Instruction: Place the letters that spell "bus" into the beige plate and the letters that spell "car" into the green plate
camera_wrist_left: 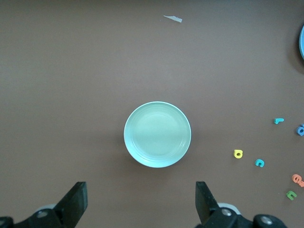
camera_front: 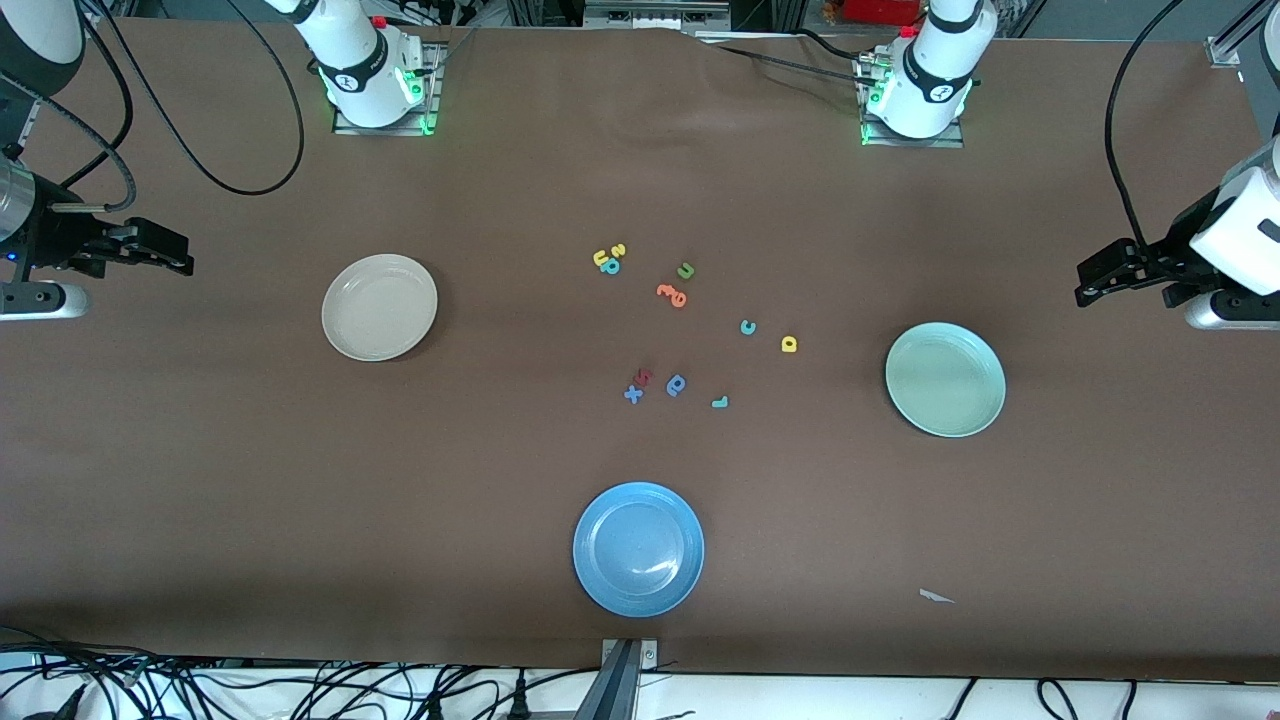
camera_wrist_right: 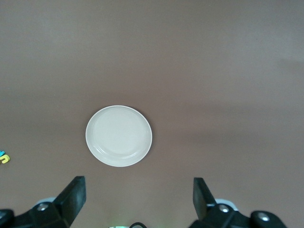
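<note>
The left gripper (camera_wrist_left: pixel 140 202) hangs with its fingers spread wide and empty above the left arm's end of the table. Closest to it lies the green plate (camera_wrist_left: pixel 157 134), bare, then the yellow blocky letter (camera_wrist_left: pixel 238 154) and the teal c-curve (camera_wrist_left: pixel 259 163), with the teal hooked bar (camera_wrist_left: pixel 279 120) further out. Its wrist view cuts off past the orange letters (camera_wrist_left: pixel 298 179) and the green u-shaped letter (camera_wrist_left: pixel 291 194), so the "bus" cluster is missing there.

The right gripper (camera_wrist_right: pixel 138 199), fingers also wide apart and holding nothing, waits above the right arm's end. The beige plate (camera_wrist_right: pixel 118 136) lies nearest, bare; of the letters, its wrist view catches only a yellow one and a bit of a teal one at the frame edge.

Only the front view shows the whole spread: the yellow u-shape (camera_front: pixel 602 259), teal loop letter (camera_front: pixel 612 267) and yellow s-curl (camera_front: pixel 619 249) bunched together, the red letter (camera_front: pixel 645 376), two blue letters (camera_front: pixel 655 389) and all of the blue plate (camera_front: pixel 638 548).
</note>
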